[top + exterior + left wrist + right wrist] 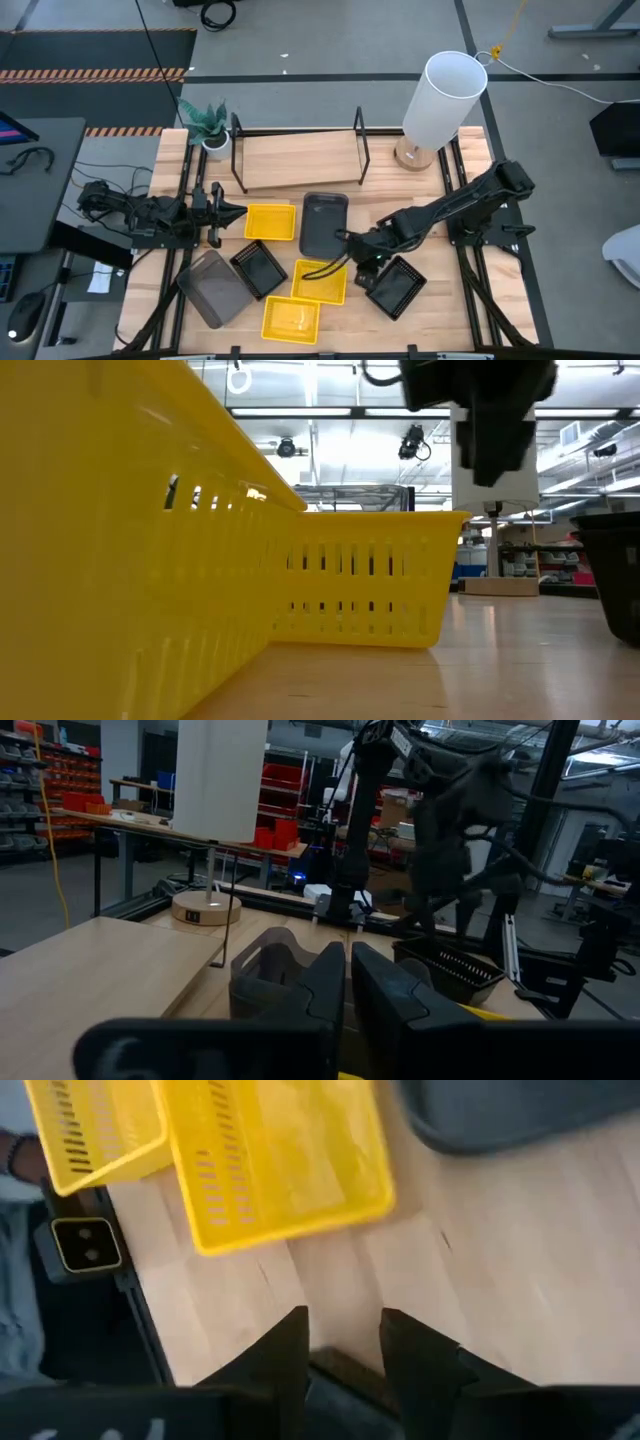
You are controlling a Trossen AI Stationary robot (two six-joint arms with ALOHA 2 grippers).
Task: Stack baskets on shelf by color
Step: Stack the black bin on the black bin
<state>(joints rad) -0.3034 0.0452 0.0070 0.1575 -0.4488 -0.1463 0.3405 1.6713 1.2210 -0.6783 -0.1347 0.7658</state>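
Note:
In the high view three yellow baskets lie flat on the table (270,222), (320,282), (291,318), with two dark grey ones (322,222), (212,287) and two black perforated ones (258,268), (397,285). The shelf board (300,158) with its black wire frames (360,145) is at the far side and holds no basket. My right gripper (346,240) is open over the left corner of the right-hand black basket. My left gripper (238,210) is shut (346,982), left of the far yellow basket.
A white cylinder lamp (440,100) stands on its round base at the far right corner beside the shelf. A small potted plant (208,125) stands at the shelf's left end. In the low view a yellow basket (120,560) fills the near left.

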